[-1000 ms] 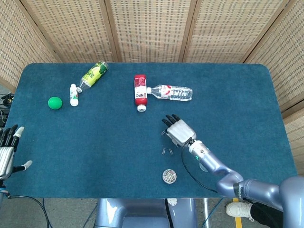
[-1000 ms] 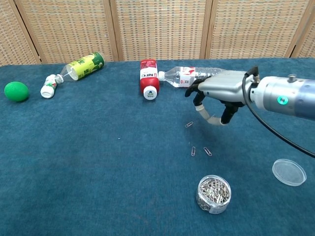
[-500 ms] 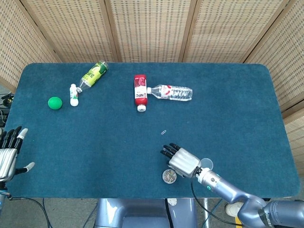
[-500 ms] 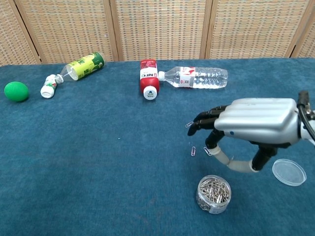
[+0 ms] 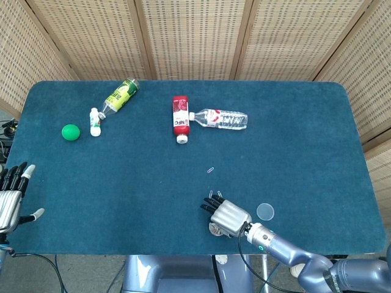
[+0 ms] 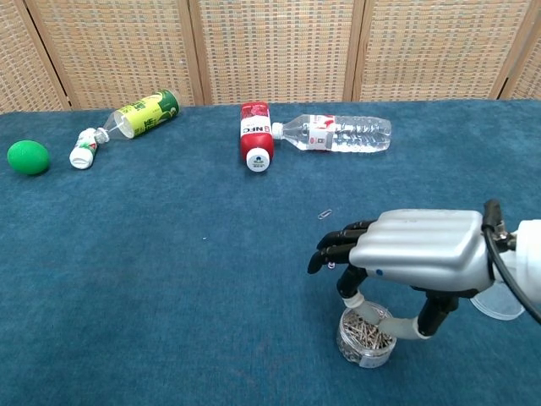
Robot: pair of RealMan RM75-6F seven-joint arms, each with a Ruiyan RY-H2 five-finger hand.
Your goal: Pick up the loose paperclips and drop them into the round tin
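The round tin (image 6: pixel 365 337), full of paperclips, stands near the table's front edge. My right hand (image 6: pixel 416 250) hovers right over it, fingers spread and pointing left, thumb curved down across the tin's rim, nothing visible in its grasp. From the head view the right hand (image 5: pixel 225 215) hides most of the tin (image 5: pixel 214 229). One loose paperclip (image 6: pixel 325 214) lies farther back on the cloth, also seen as the paperclip (image 5: pixel 211 170). Two more clips (image 5: pixel 215 194) lie just beyond the fingertips. My left hand (image 5: pixel 11 194) hovers open at the table's front left edge.
A clear lid (image 5: pixel 265 212) lies right of the tin. At the back lie a red bottle (image 5: pixel 180 117), a clear water bottle (image 5: pixel 221 119), a green bottle (image 5: pixel 120 95), a small white bottle (image 5: pixel 95 121) and a green ball (image 5: pixel 71 132).
My right hand has swept from over the far paperclip toward the front edge and now sits above the tin. All three loose clips stay on the cloth. The left hand barely moved.
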